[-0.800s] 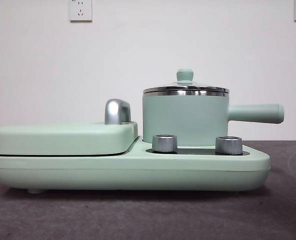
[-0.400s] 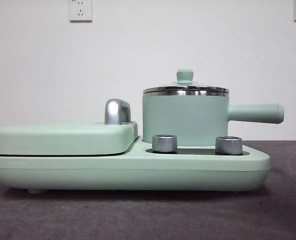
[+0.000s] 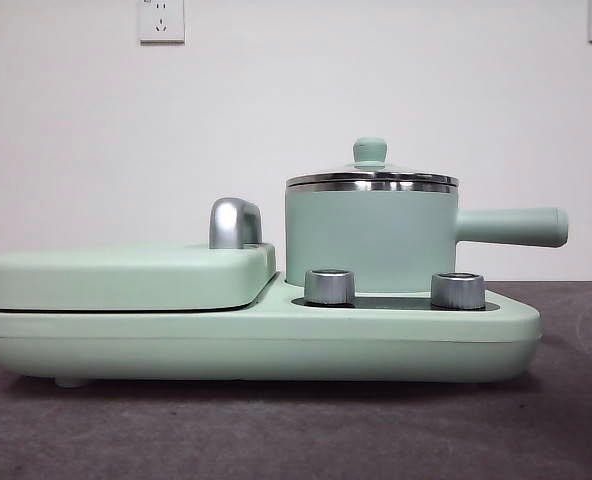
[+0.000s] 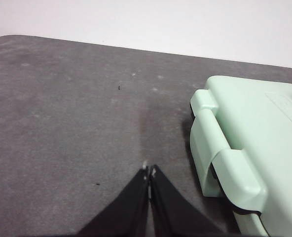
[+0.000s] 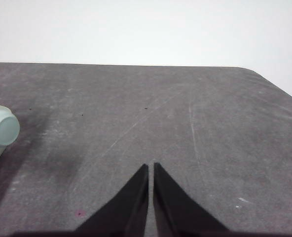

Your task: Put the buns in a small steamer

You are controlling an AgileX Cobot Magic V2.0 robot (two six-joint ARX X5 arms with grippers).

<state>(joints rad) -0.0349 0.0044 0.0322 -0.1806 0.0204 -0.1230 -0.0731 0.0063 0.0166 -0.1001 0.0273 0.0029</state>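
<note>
Nothing has moved since the earlier frames. Both sets of jaws, left (image 4: pixel 149 170) and right (image 5: pixel 150 167), are pressed together over bare desk (image 3: pixel 296 430), empty. Near the front edge, two knobs (image 3: pixel 330 286) sit on the cooker base (image 3: pixel 256 345); behind them stands the lidded steamer (image 3: pixel 371 235), well apart from both jaws. No buns show.

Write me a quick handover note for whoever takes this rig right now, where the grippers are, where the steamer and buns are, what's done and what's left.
Left gripper: shut, empty, over bare table beside the appliance's griddle end.
Right gripper: shut, empty, over bare table near the steamer's handle tip.
Small steamer: on the appliance base, glass lid on.
Buns: not in any view.
Done: nothing. Left: everything; find buns, lift lid, load them.
</note>
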